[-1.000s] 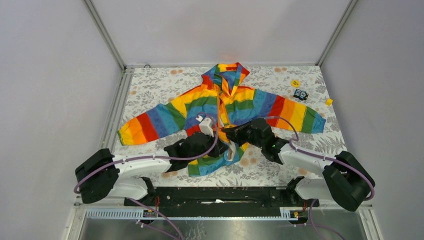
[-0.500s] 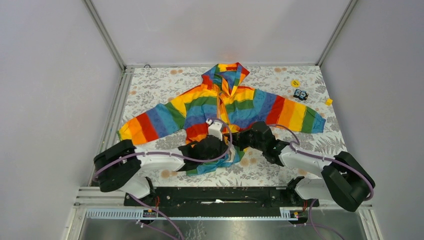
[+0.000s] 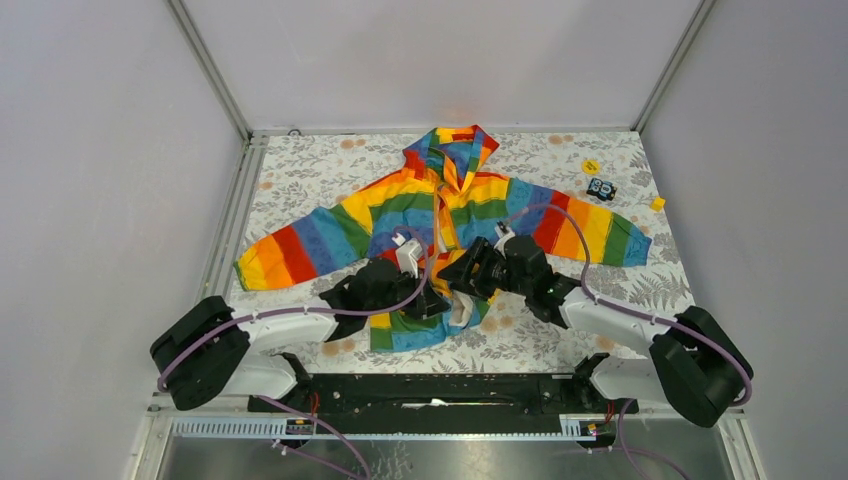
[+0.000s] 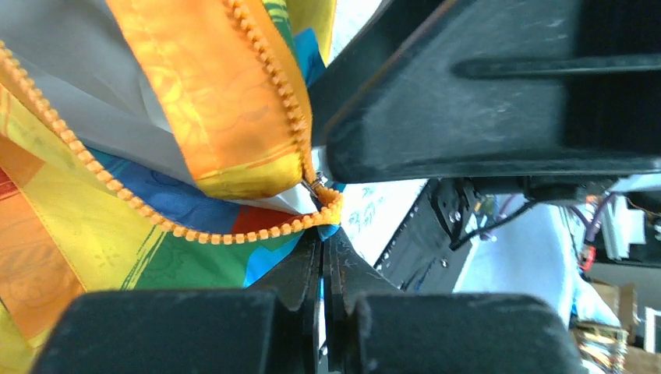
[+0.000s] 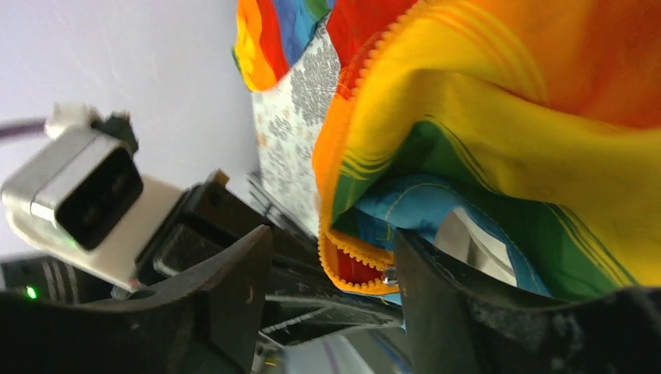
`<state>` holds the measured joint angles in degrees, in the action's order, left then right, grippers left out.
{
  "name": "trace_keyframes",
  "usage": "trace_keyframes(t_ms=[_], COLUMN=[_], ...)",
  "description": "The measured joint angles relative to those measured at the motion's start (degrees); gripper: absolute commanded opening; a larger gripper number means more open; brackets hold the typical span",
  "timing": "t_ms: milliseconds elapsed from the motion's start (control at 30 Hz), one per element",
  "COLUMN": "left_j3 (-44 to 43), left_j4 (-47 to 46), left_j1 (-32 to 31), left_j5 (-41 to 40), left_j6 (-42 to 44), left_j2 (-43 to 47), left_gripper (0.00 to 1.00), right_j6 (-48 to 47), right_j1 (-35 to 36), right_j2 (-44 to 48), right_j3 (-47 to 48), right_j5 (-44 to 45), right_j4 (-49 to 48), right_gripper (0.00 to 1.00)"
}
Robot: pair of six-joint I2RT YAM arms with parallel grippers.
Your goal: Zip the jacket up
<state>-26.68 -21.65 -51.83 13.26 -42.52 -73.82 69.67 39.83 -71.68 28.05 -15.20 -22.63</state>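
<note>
On the left gripper (image 4: 322, 240) the jaws are pressed together on the hem of the jacket (image 4: 93, 226), right at the bottom end of the orange zipper (image 4: 269, 82) (its two rows of teeth stand apart here). The right gripper (image 5: 331, 241) has its jaws apart, with that same zipper corner in the gap between them. Both grippers meet at the jacket's lower front. The jacket lies spread on the floral worktop (image 3: 300, 165), sleeves out to either side and hood toward the far wall.
</note>
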Motion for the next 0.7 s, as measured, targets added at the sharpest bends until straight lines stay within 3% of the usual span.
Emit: trace_keyframes(t_ms=[233, 467, 700], left_j3=[3.56, 3.93, 3.93], left_j4=[-4.00, -6.99, -6.29], left_j1=[4.94, 6.80, 7.21], left_j5=[12.52, 20.63, 23.89], left_j6=[0.04, 0.72, 2.21], left_j2=[0.44, -0.61, -0.28], left_gripper=[0.00, 0.00, 0.00], right_j6=[-24.35, -42.12, -45.48], right_j1=[-1.18, -1.40, -1.40], right_j2=[5.40, 10.49, 10.86], right_j3=[3.76, 3.93, 2.16], right_j5=[-6.64, -15.93, -21.86], right_j4=[7.82, 15.19, 12.61], right_gripper=[0.69, 0.39, 0.44])
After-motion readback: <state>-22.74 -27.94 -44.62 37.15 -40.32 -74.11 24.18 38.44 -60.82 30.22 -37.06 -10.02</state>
